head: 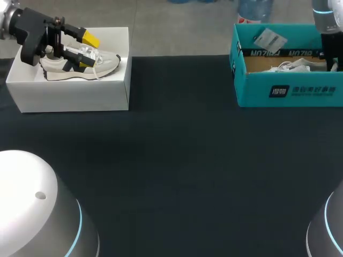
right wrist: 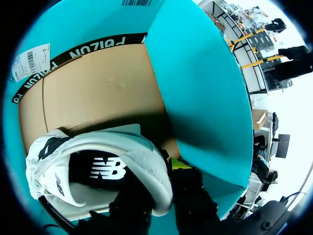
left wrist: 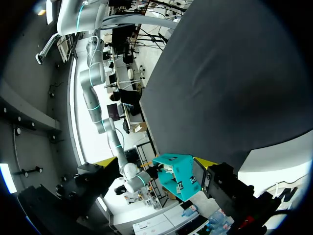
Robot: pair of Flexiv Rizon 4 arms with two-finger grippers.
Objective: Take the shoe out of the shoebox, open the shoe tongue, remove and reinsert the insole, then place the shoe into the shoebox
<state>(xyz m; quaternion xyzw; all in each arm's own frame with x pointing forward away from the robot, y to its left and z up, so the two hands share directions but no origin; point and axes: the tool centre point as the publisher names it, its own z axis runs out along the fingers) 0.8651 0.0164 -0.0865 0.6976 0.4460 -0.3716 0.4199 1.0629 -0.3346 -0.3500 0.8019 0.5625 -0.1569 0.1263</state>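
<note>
Table: a dark cloth-covered table [head: 177, 160] with one shoebox at each far corner, the two well apart.

Left arm: it [head: 29, 32] comes in at the far left corner and stops over the white shoebox [head: 75, 96].

Left gripper: the left gripper [head: 84, 52] hangs over the heel end of the beige shoe [head: 102, 64]. Its two yellow-tipped fingers are spread wide. In the left wrist view nothing lies between them, and only a bit of the shoe and its laces shows beside them. I cannot tell whether either tip touches the shoe.

Beige shoe: it stands on its sole inside the white shoebox, toe pointing toward the middle of the table and laces on top.

Right arm: it [head: 329, 32] comes down at the far right corner into the teal shoebox [head: 289, 91].

Right gripper: the right gripper [right wrist: 159, 178] is down inside the teal shoebox. One finger is inside the opening of the white shoe [right wrist: 122, 144] and the yellow-tipped one is just outside it. The shoe's padded rim is pinched between them.

White shoe: it sits on the brown cardboard floor of the teal shoebox, close to one wall. Its opening faces up and its dark insole is in view.

Paper tag: a white one [head: 266, 38] rests against the far wall of the teal shoebox.
</note>
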